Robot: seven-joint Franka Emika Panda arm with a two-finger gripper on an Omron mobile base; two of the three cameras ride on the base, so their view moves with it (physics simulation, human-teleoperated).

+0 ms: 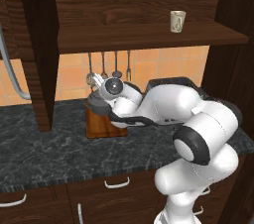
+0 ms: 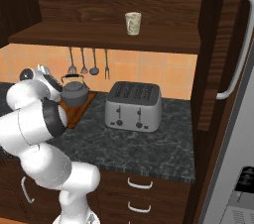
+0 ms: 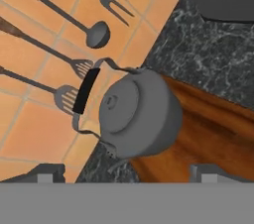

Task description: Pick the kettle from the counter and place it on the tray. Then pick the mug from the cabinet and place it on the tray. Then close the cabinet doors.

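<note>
Resting on the flat reddish-brown wooden tray (image 3: 208, 134), the squat dark-grey metal kettle (image 3: 141, 114) is standing upright with its arched black handle (image 3: 85, 90) raised above the lid knob. The tray is lying on the dark marbled stone counter (image 2: 149, 146), near the orange tiled wall (image 3: 54, 129), where four metal utensils (image 3: 74, 64) are hanging. In the hand view, the two-finger gripper (image 3: 126, 173) is hovering over the kettle with its jaws standing wide apart, one dark fingertip showing at each lower corner and neither touching the kettle. In the left base view, the white arm (image 1: 193, 134) is reaching across the counter toward the tray. The boxy silver toaster (image 2: 133, 105) is sitting just beside the tray on the counter. The small cream-white mug (image 2: 133, 23) is standing upright on the wide inner shelf of the dark-brown wood wall cabinet (image 2: 109, 37), whose panelled door (image 2: 218, 69) with a long silver bar handle is standing open.
</note>
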